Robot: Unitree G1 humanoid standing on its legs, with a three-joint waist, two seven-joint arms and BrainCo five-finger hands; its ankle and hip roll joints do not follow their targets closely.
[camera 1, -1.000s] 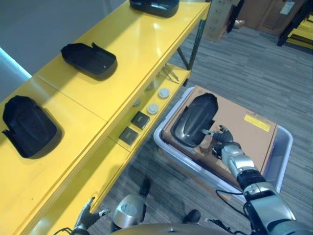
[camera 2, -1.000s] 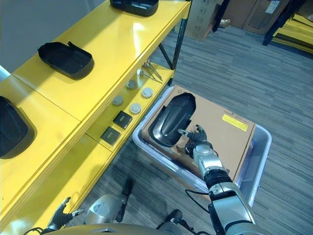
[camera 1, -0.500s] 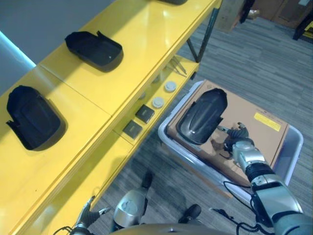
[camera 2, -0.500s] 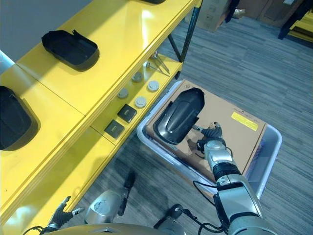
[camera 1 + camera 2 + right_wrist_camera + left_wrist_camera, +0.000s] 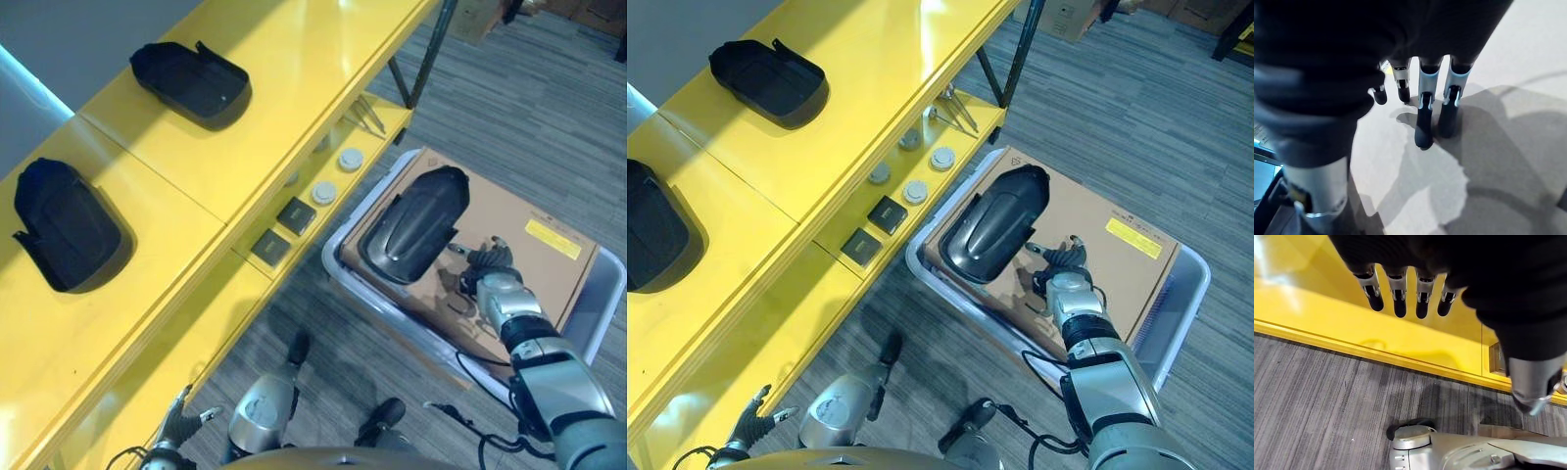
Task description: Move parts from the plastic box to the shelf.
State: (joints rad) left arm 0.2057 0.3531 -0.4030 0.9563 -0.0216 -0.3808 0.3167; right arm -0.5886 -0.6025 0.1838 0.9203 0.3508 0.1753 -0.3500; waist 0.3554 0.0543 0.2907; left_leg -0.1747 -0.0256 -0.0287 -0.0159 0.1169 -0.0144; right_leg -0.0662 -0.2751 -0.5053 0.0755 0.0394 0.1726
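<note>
A glossy black part (image 5: 413, 225) lies on a closed cardboard (image 5: 549, 264) box inside the grey plastic box (image 5: 333, 279) on the floor. My right hand (image 5: 490, 282) is open just to the right of that part, low over the cardboard (image 5: 1528, 58), and its fingers (image 5: 1423, 122) are straight and hold nothing. Two more black parts (image 5: 191, 80) (image 5: 64, 225) rest on the top board of the yellow shelf (image 5: 294, 98). My left hand (image 5: 176, 429) hangs open near the shelf's lower board (image 5: 1327, 323), fingers (image 5: 1399, 298) straight.
On the lower shelf board lie round discs (image 5: 351, 159), two small black squares (image 5: 294, 213) and some metal tools (image 5: 367, 116). The plastic box stands close against the shelf's front edge. Grey carpet (image 5: 529, 108) stretches beyond the box.
The whole picture has shifted as the camera moved. My right hand stays over the cardboard just right of the black part, and the left hand hangs as before.
</note>
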